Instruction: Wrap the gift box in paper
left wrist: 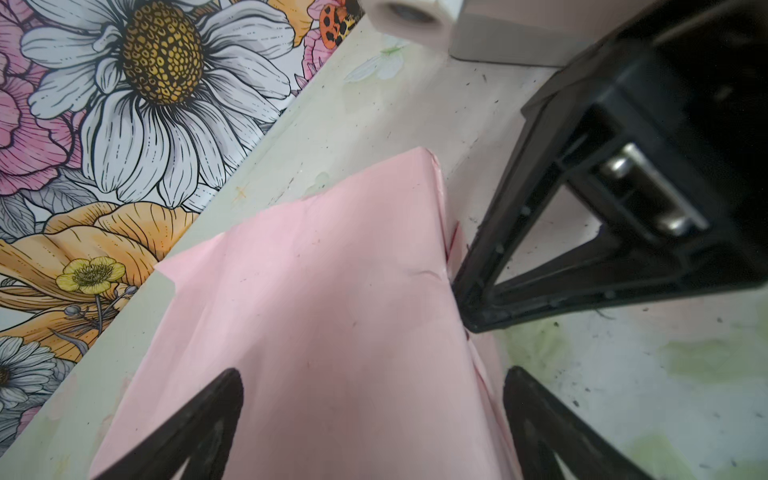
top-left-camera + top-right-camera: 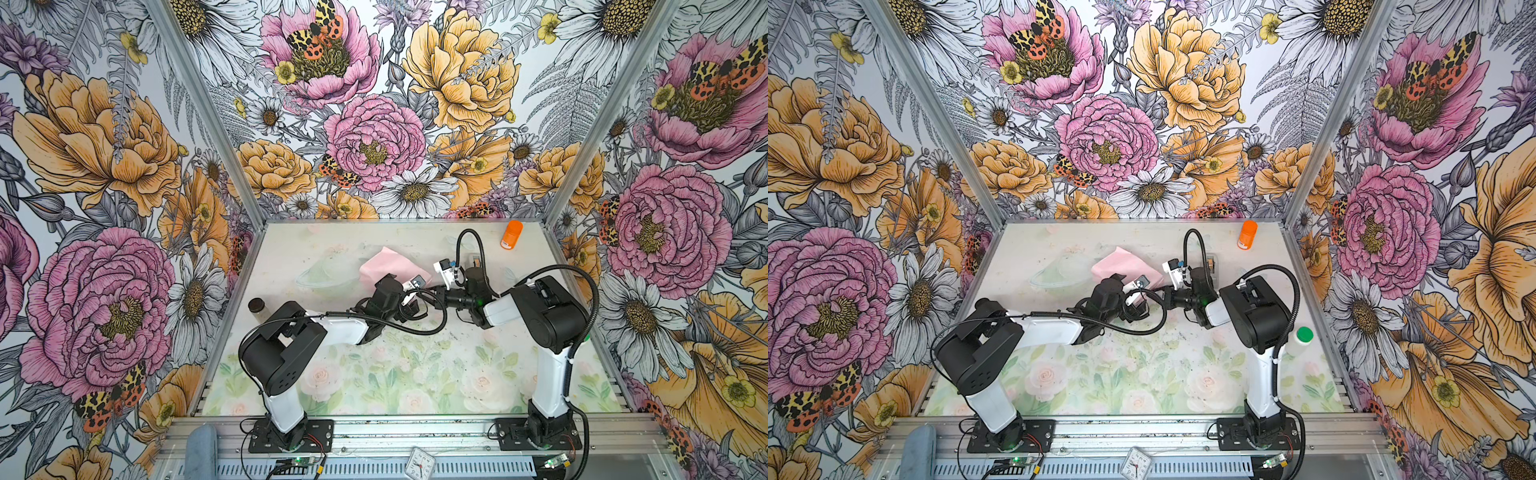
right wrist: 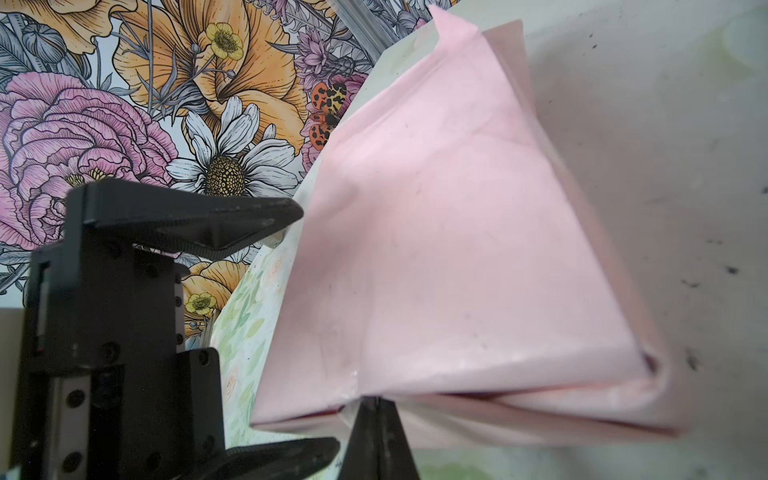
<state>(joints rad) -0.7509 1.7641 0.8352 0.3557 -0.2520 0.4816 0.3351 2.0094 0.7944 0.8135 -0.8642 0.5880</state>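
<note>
On the table (image 2: 374,365), a little past its middle, lies the paper (image 2: 388,266). In both top views it is a pale pink bundle, partly covered by the two wrists that meet above it. The wrist views show it closer: the paper (image 3: 457,249) is folded with its pink face outward over a low, boxy form, with sharp creases along the edges and a loose pointed corner standing up at the far end. The gift box itself is hidden under this cover.

The left gripper (image 1: 374,374) hangs over the near part of the bundle with its jaws spread wide. One finger is above the pink surface and the other is just beside the folded side edge. It holds nothing.

The right gripper (image 3: 376,405) comes from the opposite side with its jaws fully together. Its narrow tip touches the side of the bundle, at the seam where two folds meet. I cannot tell if a bit of paper is pinched there.

An orange bottle (image 2: 512,235) lies near the far right corner, well apart from the paper. A white bottle with a green cap (image 2: 1300,340) stands behind the right arm. A small dark-lidded jar (image 2: 256,306) stands at the left edge.
</note>
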